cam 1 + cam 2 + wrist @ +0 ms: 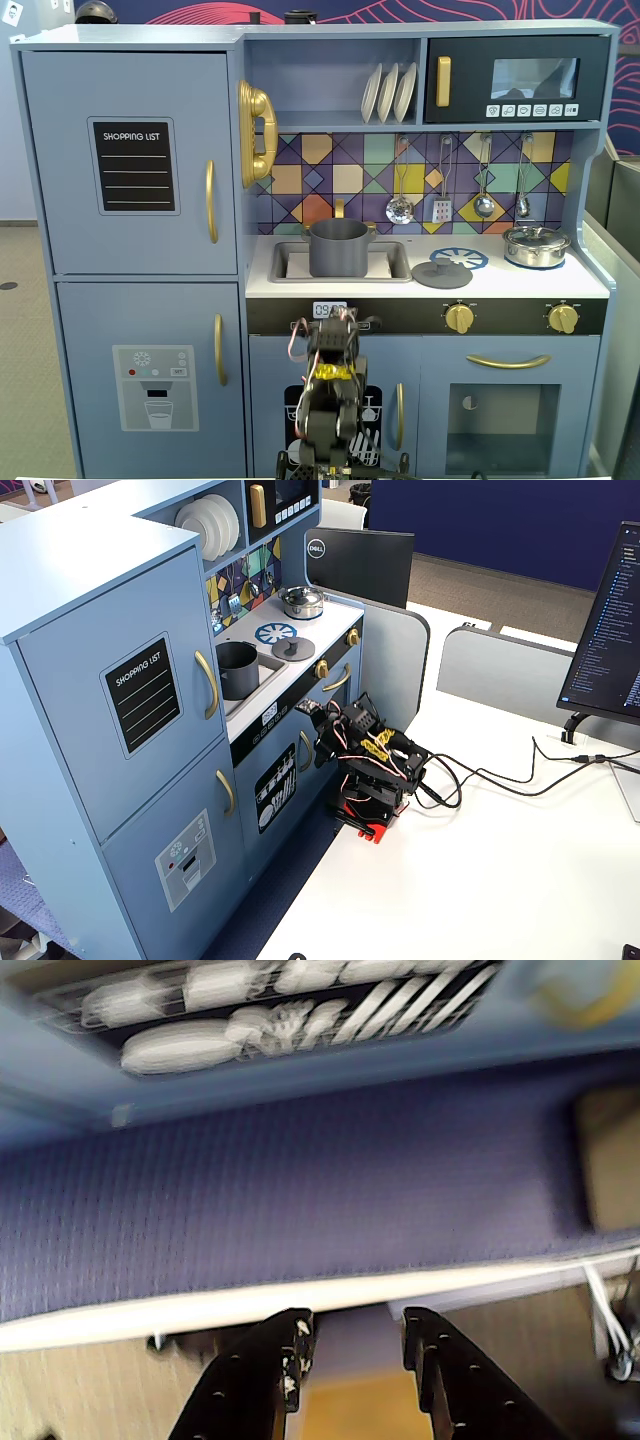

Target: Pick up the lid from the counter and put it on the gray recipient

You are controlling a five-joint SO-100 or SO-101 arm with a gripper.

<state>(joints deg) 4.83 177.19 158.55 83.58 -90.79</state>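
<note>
The dark gray lid [442, 272] lies flat on the white counter [520, 284], right of the sink and in front of the blue burner ring. It also shows in the other fixed view [293, 648]. The gray recipient [338, 248], uncovered, stands in the recessed sink; it also shows in the other fixed view [236, 670]. My arm [330, 390] is folded low in front of the kitchen's lower doors, well below the counter. In the wrist view my gripper [355, 1335] is open and empty, pointing down at the table edge and purple carpet.
A shiny silver pot with its lid [536, 245] stands on the counter at the right. Utensils hang on the tiled back wall [440, 185]. Cables [500, 775] trail from the arm's base over the white table [480, 880]. A monitor [605, 630] stands at the right.
</note>
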